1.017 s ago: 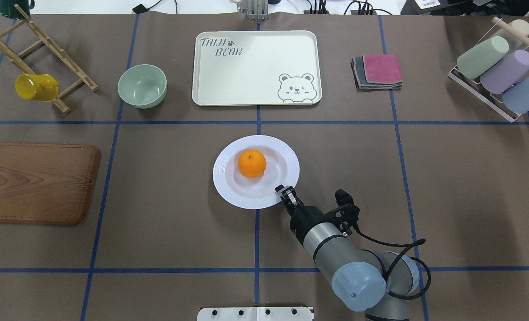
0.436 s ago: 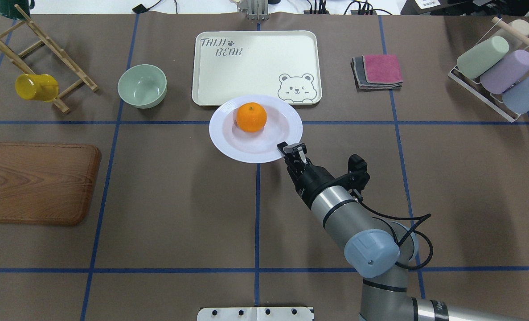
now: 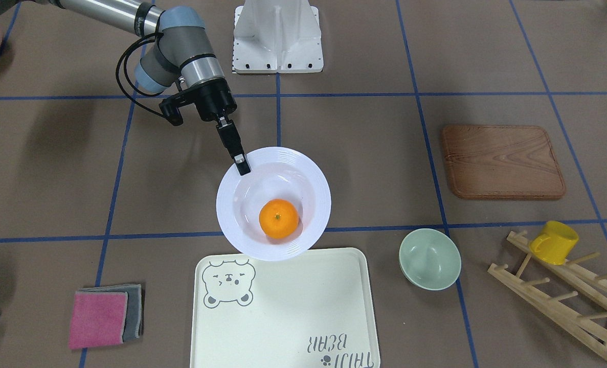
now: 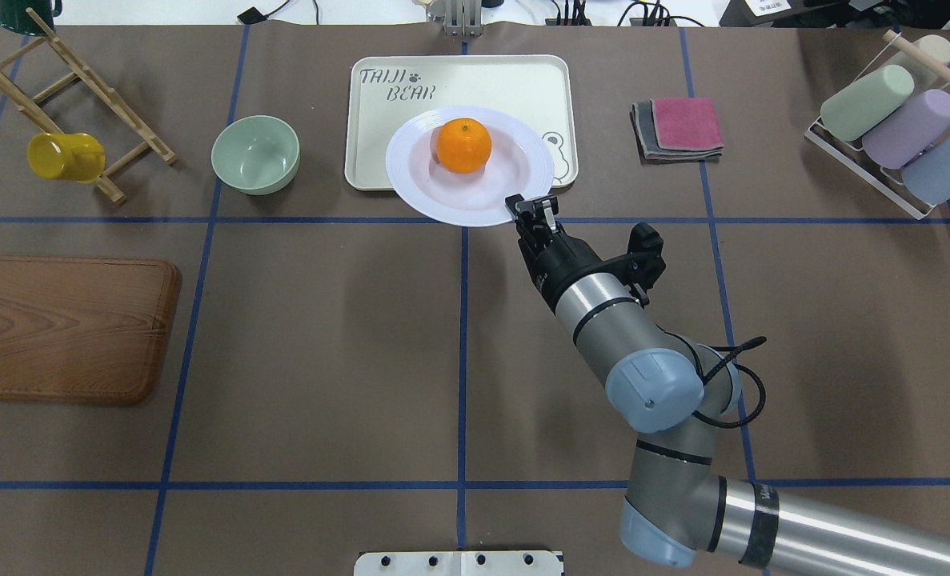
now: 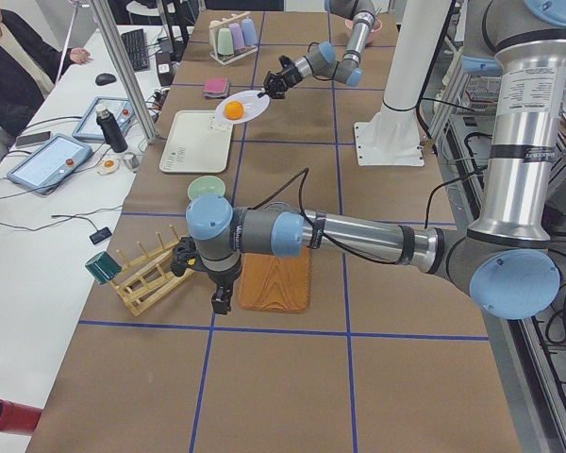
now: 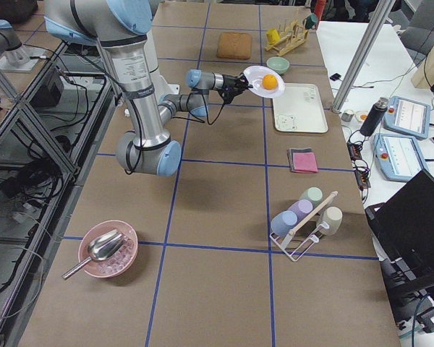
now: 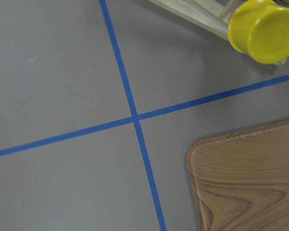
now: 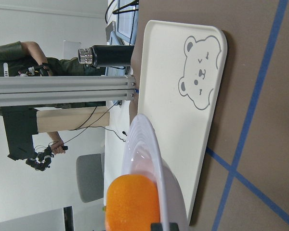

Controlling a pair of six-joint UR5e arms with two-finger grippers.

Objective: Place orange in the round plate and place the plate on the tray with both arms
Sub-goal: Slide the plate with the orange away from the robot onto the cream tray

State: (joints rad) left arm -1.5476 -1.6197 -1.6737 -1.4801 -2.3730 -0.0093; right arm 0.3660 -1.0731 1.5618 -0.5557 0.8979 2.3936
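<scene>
My right gripper [image 4: 532,210] is shut on the near right rim of the white round plate [image 4: 442,200] and holds it in the air. The orange [image 4: 463,146] lies in the plate's well. The plate hangs over the near edge of the cream bear tray [image 4: 378,136], partly covering the bear drawing. The front view shows the same grip [image 3: 241,166] on the plate [image 3: 226,214], with the orange [image 3: 278,219] and the tray [image 3: 293,306] beyond. My left gripper [image 5: 220,302] hovers near the wooden board, seen only from the side; I cannot tell its state.
A pale green bowl [image 4: 255,154] stands left of the tray, folded cloths [image 4: 679,128] to its right. A wooden rack with a yellow mug [image 4: 65,156] is far left, a wooden board [image 4: 66,328] near left, a rack of pastel cups [image 4: 899,128] far right.
My right gripper has lifted the plate with the orange off the table's middle and carried it forward until it hangs over the tray's near edge.
</scene>
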